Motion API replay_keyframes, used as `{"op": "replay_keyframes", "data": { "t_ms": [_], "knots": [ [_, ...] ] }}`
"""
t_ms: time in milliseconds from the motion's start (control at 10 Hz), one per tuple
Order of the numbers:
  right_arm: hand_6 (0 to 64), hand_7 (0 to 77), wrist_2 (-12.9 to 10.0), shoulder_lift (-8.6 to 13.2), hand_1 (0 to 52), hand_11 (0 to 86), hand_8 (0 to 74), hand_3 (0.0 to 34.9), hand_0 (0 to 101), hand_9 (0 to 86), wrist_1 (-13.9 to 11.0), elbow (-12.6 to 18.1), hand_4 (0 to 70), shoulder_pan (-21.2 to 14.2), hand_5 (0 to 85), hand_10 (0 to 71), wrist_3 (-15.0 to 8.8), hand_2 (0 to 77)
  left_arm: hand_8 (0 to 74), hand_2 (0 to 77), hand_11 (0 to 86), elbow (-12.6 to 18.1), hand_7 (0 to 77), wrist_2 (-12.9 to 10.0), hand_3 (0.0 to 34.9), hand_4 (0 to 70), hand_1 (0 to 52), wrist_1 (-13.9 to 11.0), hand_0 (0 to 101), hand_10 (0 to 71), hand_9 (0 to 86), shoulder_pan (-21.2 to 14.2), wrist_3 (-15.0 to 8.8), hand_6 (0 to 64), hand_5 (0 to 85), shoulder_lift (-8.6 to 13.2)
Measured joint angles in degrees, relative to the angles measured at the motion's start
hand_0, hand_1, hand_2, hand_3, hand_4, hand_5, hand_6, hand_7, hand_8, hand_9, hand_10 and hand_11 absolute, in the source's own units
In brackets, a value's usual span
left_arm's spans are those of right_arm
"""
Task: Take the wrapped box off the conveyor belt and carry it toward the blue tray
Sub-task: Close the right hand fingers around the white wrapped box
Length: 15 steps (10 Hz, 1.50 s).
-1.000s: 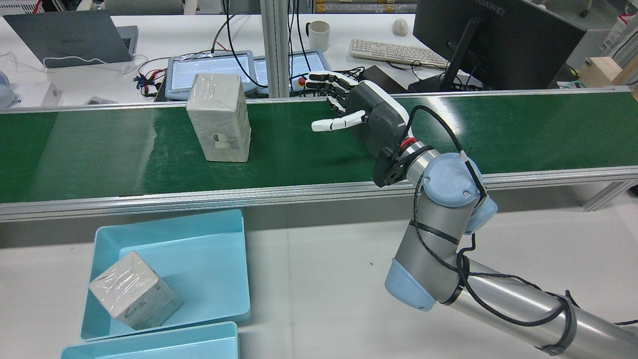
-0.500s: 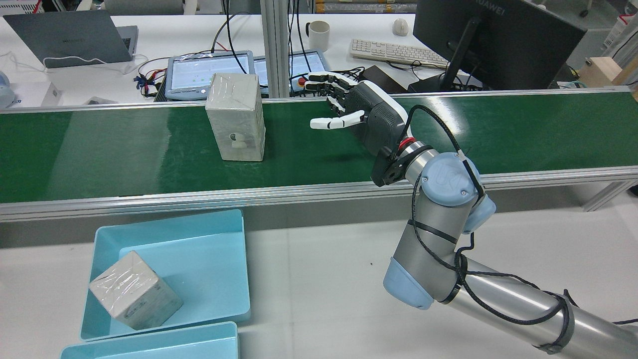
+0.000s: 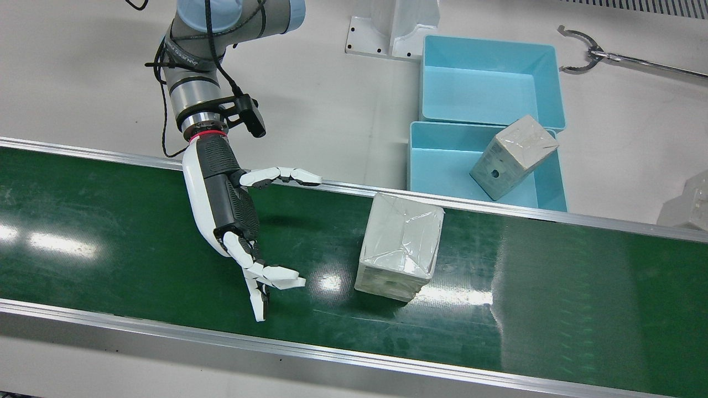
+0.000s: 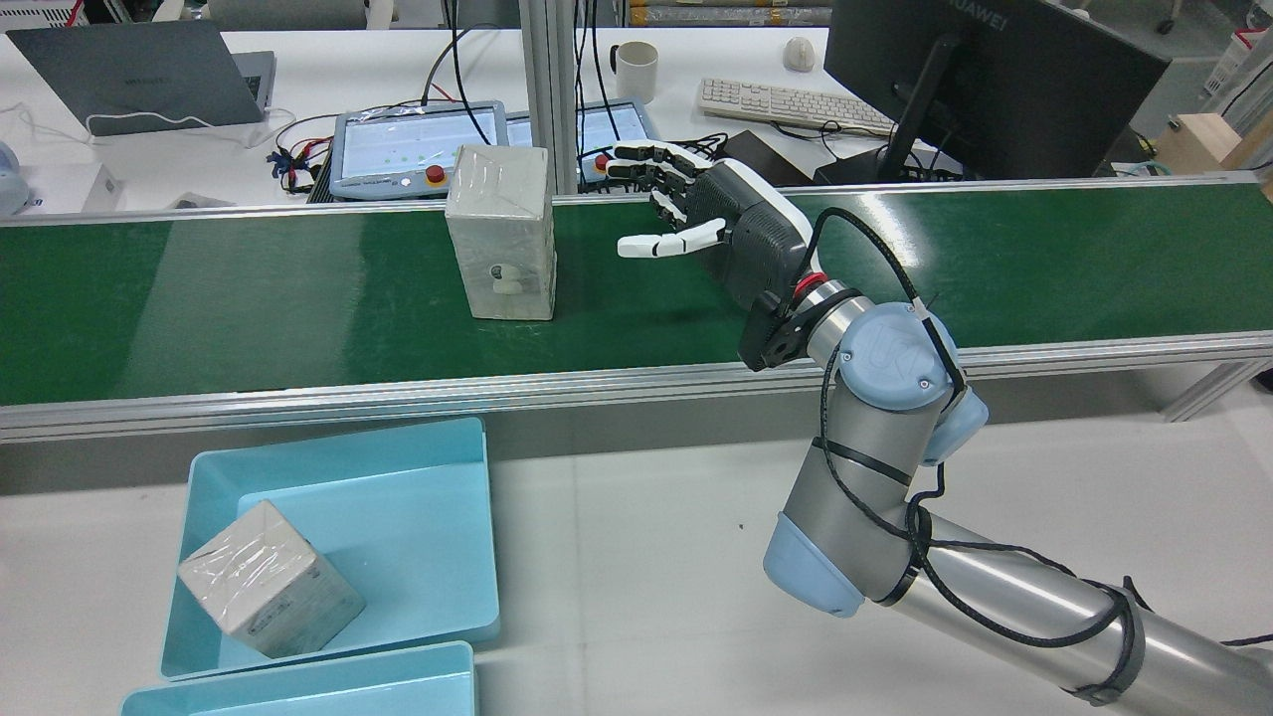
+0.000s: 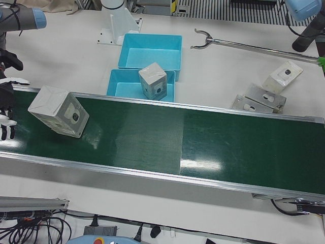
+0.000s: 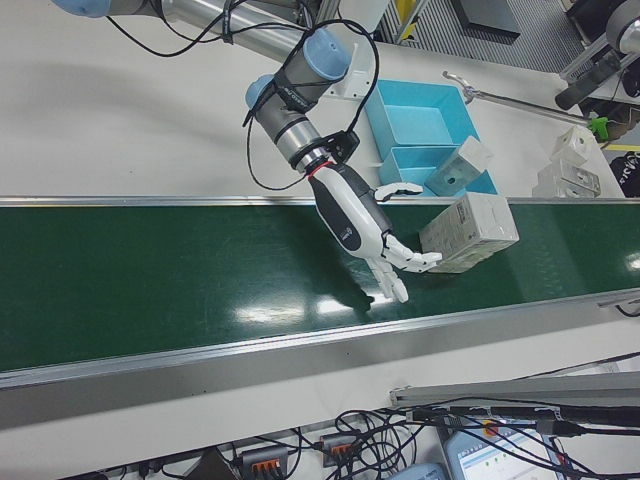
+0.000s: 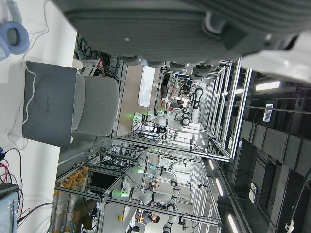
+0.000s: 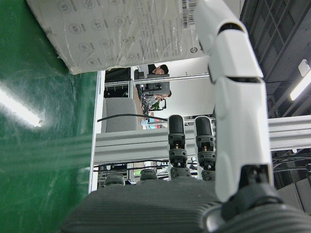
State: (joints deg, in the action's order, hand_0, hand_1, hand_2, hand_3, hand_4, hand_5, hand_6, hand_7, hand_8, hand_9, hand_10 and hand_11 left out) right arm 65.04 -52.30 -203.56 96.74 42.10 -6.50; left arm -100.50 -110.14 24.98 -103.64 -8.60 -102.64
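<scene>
The wrapped box (image 4: 500, 234) stands upright on the green conveyor belt (image 4: 249, 298), also in the front view (image 3: 401, 249) and right-front view (image 6: 470, 232). My right hand (image 4: 726, 229) is open above the belt, fingers spread toward the box, a short gap away and not touching it; it also shows in the front view (image 3: 227, 204). In the right hand view the box (image 8: 116, 29) fills the top, just past the fingertips (image 8: 233, 58). Two blue trays (image 4: 398, 497) lie on the table before the belt. The left hand is outside the rear view.
One blue tray holds another wrapped box (image 4: 269, 580); the second tray (image 3: 489, 80) is empty. A long grabber tool (image 3: 586, 50) and loose boxes (image 5: 264, 96) lie on the table. Tablets (image 4: 418, 139), a keyboard and a monitor stand behind the belt.
The wrapped box has travelled along the belt toward my right hand, closing the gap. The right hand and arm have barely moved.
</scene>
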Motion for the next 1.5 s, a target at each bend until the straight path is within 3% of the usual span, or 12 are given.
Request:
{"op": "replay_keyframes", "data": {
  "t_ms": [1100, 1500],
  "knots": [
    [7.6, 24.5, -0.1, 0.1, 18.5, 1.1, 0.0, 11.3, 50, 4.4, 0.8, -1.0, 14.2, -0.7, 25.1, 0.0, -1.4, 19.1, 0.5, 1.1, 0.0, 0.0, 0.5, 0.0, 0.0, 0.0, 0.0, 0.0, 0, 0.5, 0.0, 0.0, 0.0, 0.0, 1.1, 0.0],
    [7.1, 26.2, -0.1, 2.9, 18.0, 1.1, 0.0, 11.9, 50, 4.9, 2.4, -4.6, 15.8, -0.8, 26.2, 0.0, -2.0, 20.2, 0.5, 1.1, 0.0, 0.0, 0.5, 0.0, 0.0, 0.0, 0.0, 0.0, 0, 0.5, 0.0, 0.0, 0.0, 0.0, 1.1, 0.0]
  ]
}}
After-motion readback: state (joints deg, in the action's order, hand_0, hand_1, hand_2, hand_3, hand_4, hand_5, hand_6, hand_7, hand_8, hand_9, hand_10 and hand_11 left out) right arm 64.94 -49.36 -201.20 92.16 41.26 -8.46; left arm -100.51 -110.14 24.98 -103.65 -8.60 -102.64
